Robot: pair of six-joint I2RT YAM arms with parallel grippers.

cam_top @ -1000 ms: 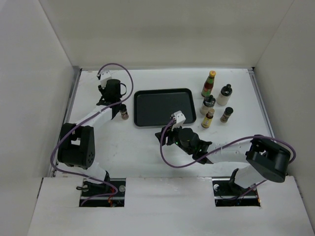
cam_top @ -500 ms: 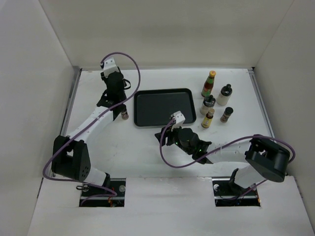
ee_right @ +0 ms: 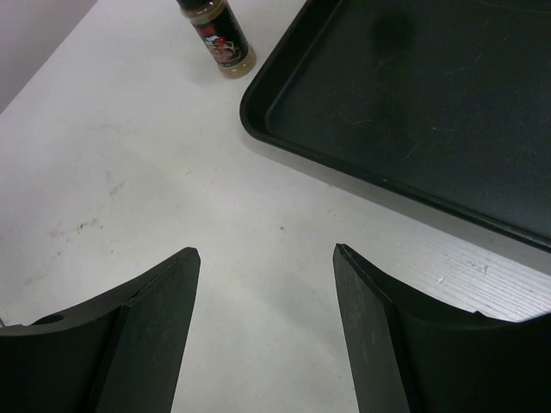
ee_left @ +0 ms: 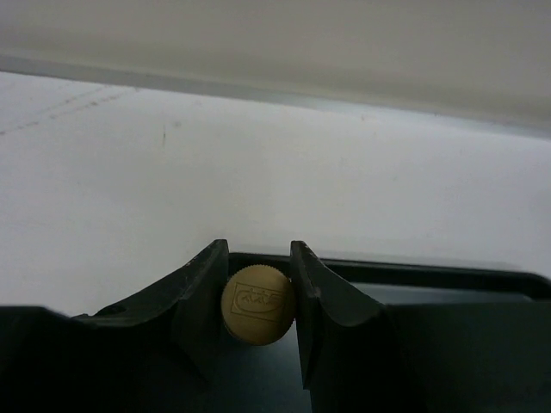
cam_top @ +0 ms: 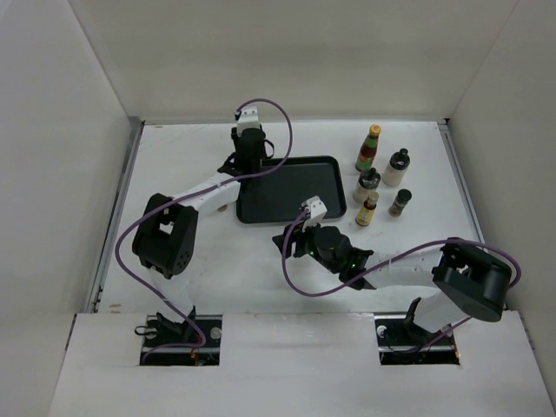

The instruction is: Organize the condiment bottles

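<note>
Swung across from the far left of the worktop, the left gripper (ee_left: 258,258) is now placed over the far left corner of the black tray (cam_top: 291,193), which lies near the middle of the far edge. Its jaws are closed onto a cream-capped bottle (ee_left: 255,304), seen end-on, so the body below the cap is hidden. The right gripper (ee_right: 267,254) is held wide open and empty above bare table off the tray's near left corner, where a short spice jar (ee_right: 215,33) is seen just beside the rim. The yellow-capped bottle (cam_top: 368,146) and four others are grouped toward the far right corner. The held bottle is judged light and rigid, with smooth round sides likely to slip or twist. A hold at the ribbed cap or just under it is judged surest, and a gentle, upright set-down is called for.
</note>
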